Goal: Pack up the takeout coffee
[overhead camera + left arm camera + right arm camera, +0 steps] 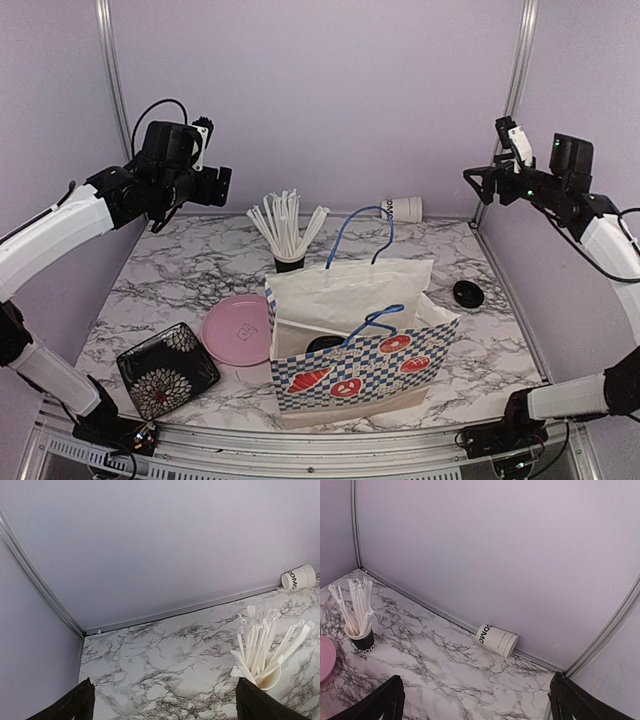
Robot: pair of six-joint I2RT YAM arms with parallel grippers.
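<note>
One white paper cup point(405, 209) with black lettering lies on its side, lidless, against the back wall; it also shows in the left wrist view point(298, 577) and the right wrist view point(496, 640). A loose black lid point(468, 294) lies on the table right of the bag. A black lid point(325, 344) shows inside the open checkered paper bag point(400, 300); what is under it is hidden. My left gripper point(215, 185) point(165, 705) is open and empty, high over the back left. My right gripper point(480, 180) point(477, 702) is open and empty, high over the back right.
A black cup of white sticks point(288, 235) point(260, 655) point(362, 637) stands behind the bag. A pink plate point(236, 329) and a black floral square dish point(167, 369) lie left of the bag. The bag's blue handles point(362, 225) stick up.
</note>
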